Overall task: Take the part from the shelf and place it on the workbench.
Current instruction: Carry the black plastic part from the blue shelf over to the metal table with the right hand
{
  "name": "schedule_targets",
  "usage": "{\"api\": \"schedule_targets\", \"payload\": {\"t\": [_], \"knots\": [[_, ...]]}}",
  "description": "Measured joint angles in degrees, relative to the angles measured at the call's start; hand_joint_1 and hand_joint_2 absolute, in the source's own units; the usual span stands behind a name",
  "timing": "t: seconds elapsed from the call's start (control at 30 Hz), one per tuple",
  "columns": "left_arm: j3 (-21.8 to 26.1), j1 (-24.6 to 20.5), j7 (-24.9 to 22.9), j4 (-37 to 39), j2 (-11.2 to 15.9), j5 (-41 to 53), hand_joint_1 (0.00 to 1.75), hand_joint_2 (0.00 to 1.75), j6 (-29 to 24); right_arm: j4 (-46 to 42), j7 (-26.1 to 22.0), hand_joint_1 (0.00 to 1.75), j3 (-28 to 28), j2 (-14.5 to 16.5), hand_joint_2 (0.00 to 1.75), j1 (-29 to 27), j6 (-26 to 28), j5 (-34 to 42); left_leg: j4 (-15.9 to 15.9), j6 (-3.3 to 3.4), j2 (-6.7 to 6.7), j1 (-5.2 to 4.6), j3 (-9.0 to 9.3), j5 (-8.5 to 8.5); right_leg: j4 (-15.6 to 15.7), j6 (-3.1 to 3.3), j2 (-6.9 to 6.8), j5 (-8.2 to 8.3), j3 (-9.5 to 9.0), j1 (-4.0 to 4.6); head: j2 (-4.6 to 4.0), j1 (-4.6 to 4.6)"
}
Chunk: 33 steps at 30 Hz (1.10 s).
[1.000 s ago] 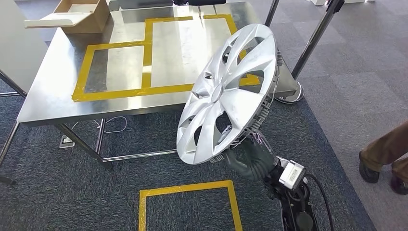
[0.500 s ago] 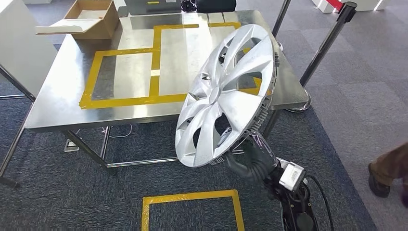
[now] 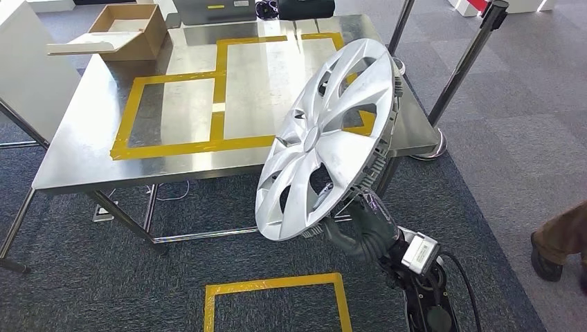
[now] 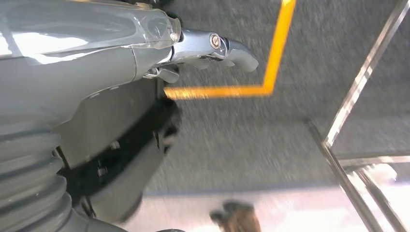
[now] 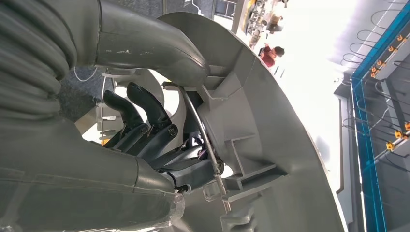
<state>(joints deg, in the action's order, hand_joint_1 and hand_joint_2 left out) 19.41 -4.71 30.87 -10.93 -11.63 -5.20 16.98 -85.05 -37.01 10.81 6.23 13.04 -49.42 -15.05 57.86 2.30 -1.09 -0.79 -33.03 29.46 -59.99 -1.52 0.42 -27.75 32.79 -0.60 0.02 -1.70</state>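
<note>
The part is a silver wheel cover, held upright and tilted in front of the steel workbench. My right hand grips it from behind at its lower rim. In the right wrist view the thumb lies over the cover's grey ribbed back, and the dark fingers reach through a spoke opening. The cover hides part of the bench's near right corner. My left hand hangs over the carpet and holds nothing, its thumb stretched out.
Yellow tape marks rectangles on the bench top. A cardboard box stands at its far left corner. Barrier posts stand to the right. A yellow square marks the carpet by my feet. A person's leg is at the right edge.
The whole picture has shifted, so the camera has moved and the bench sits a little lower in view. The wheel cover stays in my right hand. The person's leg has drifted right.
</note>
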Motion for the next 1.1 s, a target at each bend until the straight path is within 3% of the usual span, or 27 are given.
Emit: {"api": "schedule_targets", "payload": {"t": [0.07,0.1,0.2,0.23,0.27,0.3,0.37,0.4,0.43,0.47,0.5,0.57,0.63,0.7,0.73,0.77,0.8,0.87,0.9,0.93,1.0,1.1], "knots": [[0.0,0.1,0.0,0.0,0.0,-0.1,0.00,1.75,1.1,0.0,0.0,1.75,0.0,0.0,1.75,0.0,0.0,0.0,-1.3,0.82,-0.12,0.20,1.40,0.33,-2.1,-0.66,-0.05,0.45,0.71,-0.07,-0.01,0.10],[0.0,0.1,0.0,0.0,0.0,-0.1,0.00,1.75,1.2,0.0,0.0,1.75,0.1,-0.1,1.75,0.1,-0.1,0.0,-1.7,1.02,-0.16,0.36,2.26,0.42,-3.9,-0.83,-0.04,-0.13,1.73,-0.11,-0.01,0.21],[0.0,0.1,-0.1,0.0,0.0,0.0,0.00,1.75,1.1,0.0,0.0,1.75,0.1,-0.3,1.75,0.0,-0.4,0.0,-1.9,0.92,-0.05,0.75,3.58,1.14,-12.4,-1.51,-0.01,-3.67,7.51,-0.48,-0.02,0.37],[0.0,0.2,-0.2,0.0,0.0,0.1,0.00,1.75,1.0,0.0,0.0,1.75,0.1,-0.3,1.75,-0.2,-0.4,0.0,-1.9,0.64,-0.03,0.97,3.97,1.52,-14.2,-1.88,-0.03,-3.98,9.04,-0.76,-0.02,0.34],[0.0,0.3,-0.2,0.0,0.0,0.1,0.00,1.75,0.9,0.0,0.0,1.75,0.2,-0.4,1.75,-0.4,-0.5,0.0,-1.8,0.26,-0.07,1.29,4.45,1.96,-14.2,-2.22,-0.05,-3.24,9.65,-1.11,-0.02,0.35],[0.0,0.3,-0.2,0.0,0.0,0.1,0.00,1.75,0.8,0.0,0.0,1.75,0.2,-0.4,1.75,-0.5,-0.5,0.0,-1.7,-0.25,-0.13,1.69,5.15,2.38,-12.3,-2.63,-0.09,-1.53,9.17,-1.54,-0.02,0.34],[0.0,0.4,-0.2,0.0,0.1,0.4,0.00,1.75,-0.4,0.1,0.0,1.75,0.2,-0.6,1.75,-0.8,-0.5,-0.1,-1.3,-1.63,-0.31,2.43,6.63,3.49,-5.6,-3.80,-0.04,2.54,6.83,-2.34,-0.02,0.61],[0.0,0.3,-0.1,0.0,0.1,0.7,0.00,1.75,-1.6,0.2,0.0,1.75,0.2,-0.7,1.75,-0.8,-0.5,0.0,-0.8,-2.31,-0.35,2.59,6.80,3.94,-2.9,-3.81,0.02,3.24,5.90,-2.39,-0.02,0.92],[0.0,0.2,0.0,0.0,0.1,1.0,0.00,1.75,-3.3,0.2,0.0,1.75,0.2,-0.8,1.75,-1.0,-0.5,-0.1,-0.4,-2.91,-0.38,2.64,6.63,4.44,-1.6,-3.37,0.15,3.34,5.66,-2.35,-0.02,1.09],[0.0,0.1,0.1,0.0,0.2,1.3,0.00,1.75,-4.9,0.3,0.0,1.75,0.2,-0.9,1.75,-1.1,-0.5,-0.1,-0.1,-3.29,-0.35,2.61,6.29,4.70,-1.7,-2.53,0.32,2.59,5.91,-2.11,-0.02,1.16],[0.0,0.0,0.3,0.0,0.1,1.5,0.00,1.75,-6.0,0.2,0.0,1.75,0.2,-1.0,1.75,-1.2,-0.5,0.0,0.1,-3.56,-0.28,2.61,5.95,4.85,-1.6,-1.51,0.33,2.06,5.85,-2.07,-0.02,1.04],[0.0,-0.3,0.6,-0.1,0.1,1.7,0.00,1.75,-7.0,0.1,0.0,1.75,0.2,-1.0,1.75,-1.4,-0.5,0.0,1.8,-3.92,0.07,2.73,5.11,4.50,-1.8,-0.38,0.38,1.43,5.41,-2.16,-0.02,0.67],[-0.1,-0.5,0.7,-0.1,0.0,1.9,0.00,1.75,-7.4,0.1,0.0,1.75,0.1,-1.0,1.75,-1.4,-0.5,0.0,7.2,-4.27,0.51,2.77,1.61,4.72,-1.4,0.32,0.33,0.81,4.36,-2.13,-0.02,0.49],[-0.1,-0.5,0.7,-0.1,0.0,2.0,0.00,1.75,-7.6,0.1,0.0,1.75,0.2,-1.1,1.75,-1.4,-0.5,0.0,14.0,-4.46,0.68,2.71,-3.58,7.00,-1.1,0.77,0.34,0.12,3.47,-1.94,-0.02,0.40],[-0.1,-0.4,0.7,0.0,0.0,2.0,0.00,1.75,-7.6,0.1,0.0,1.75,0.2,-1.1,1.75,-1.5,-0.5,0.0,16.1,-4.39,0.68,2.67,-5.72,7.86,-1.1,0.90,0.38,-0.28,2.98,-1.81,-0.02,0.40],[-0.1,-0.4,0.7,0.0,0.0,2.0,0.00,1.75,-7.6,0.1,0.0,1.75,0.2,-1.1,1.75,-1.5,-0.5,0.0,16.4,-4.22,0.68,2.60,-7.05,7.53,-1.1,0.96,0.43,-0.70,2.40,-1.68,-0.02,0.39],[-0.1,-0.4,0.6,0.0,0.0,2.0,0.00,1.75,-7.6,0.1,0.0,1.75,0.2,-1.1,1.75,-1.5,-0.5,0.0,14.9,-3.89,0.68,2.48,-7.44,5.74,-1.1,0.98,0.47,-1.15,1.73,-1.54,-0.02,0.38],[-0.1,-0.4,0.6,0.0,0.0,2.0,0.00,1.75,-7.6,0.1,0.0,1.75,0.2,-1.1,1.75,-1.4,-0.5,0.0,8.4,-2.89,0.73,1.95,-6.04,-0.05,-1.0,0.93,0.47,-2.00,0.43,-1.37,-0.02,0.46],[-0.1,-0.4,0.5,0.0,0.1,2.0,0.00,1.75,-7.7,0.1,0.0,1.75,0.3,-1.1,1.75,-1.4,-0.5,0.0,5.6,-2.33,0.84,1.57,-5.32,-1.61,-0.8,0.84,0.48,-2.29,0.00,-1.32,-0.02,0.53],[-0.1,-0.5,0.5,-0.1,0.1,2.0,0.00,1.75,-7.7,0.1,-0.1,1.75,0.3,-1.1,1.75,-1.3,-0.5,0.0,3.6,-1.90,0.92,1.20,-4.69,-2.21,-0.7,0.64,0.47,-2.51,-0.16,-1.34,-0.02,0.47],[-0.1,-0.5,0.5,-0.1,0.1,2.0,0.00,1.75,-7.7,0.1,-0.1,1.75,0.5,-1.1,1.75,-1.2,-0.5,0.0,2.4,-1.41,1.00,0.75,-4.34,-1.80,-0.3,-0.06,0.46,-2.80,-0.35,-1.37,-0.02,0.27],[0.0,-0.4,0.7,-0.1,0.0,1.9,0.00,1.75,-7.6,0.1,0.0,1.75,0.6,-1.1,1.75,-1.0,-0.6,0.0,1.0,-1.04,0.90,1.15,-3.05,-2.66,-1.3,-0.94,0.23,-3.86,-0.39,-1.31,-0.02,0.26]]}}
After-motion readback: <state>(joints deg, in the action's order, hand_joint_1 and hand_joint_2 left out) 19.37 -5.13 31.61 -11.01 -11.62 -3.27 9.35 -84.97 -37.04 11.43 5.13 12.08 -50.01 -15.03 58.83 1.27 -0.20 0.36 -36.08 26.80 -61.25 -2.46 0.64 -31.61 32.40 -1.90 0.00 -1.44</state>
